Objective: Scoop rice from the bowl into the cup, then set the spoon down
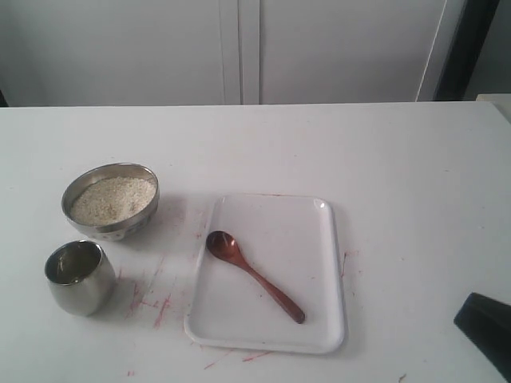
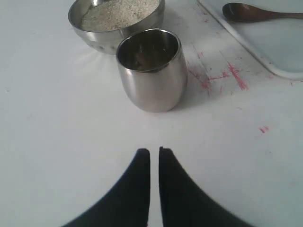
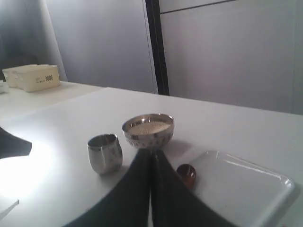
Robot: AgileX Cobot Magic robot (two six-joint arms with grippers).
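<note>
The fine off-white rice (image 1: 112, 199) fills the wide, shallow, shiny steel bowl (image 1: 146, 217) at the left middle of the exterior view. Just below it, close but apart, stands the small rounded steel cup (image 1: 78, 279), upright; whether it holds any grains I cannot tell. The slender reddish-brown wooden spoon (image 1: 254, 273) lies slantwise on a white rectangular plastic tray (image 1: 315, 323) at the centre, its oval bowl toward the steel bowl and its handle running to the lower right.

The left gripper (image 2: 154, 151) sits low over the table (image 1: 399, 175), aimed at the cup and well short of it, its black fingers drawn in to a thin slit with nothing between them. The right gripper (image 3: 152, 152) is held higher, pointing across the table toward the bowl and the spoon, fingers pressed together and empty. A dark part of the robot (image 1: 487, 325) shows in the lower right corner of the exterior view.

The table is white, with red scuff marks (image 1: 160, 303) between cup and tray. Behind it stand pale grey panels (image 1: 239, 48) and a dark upright strip (image 1: 467, 48) at the upper right
</note>
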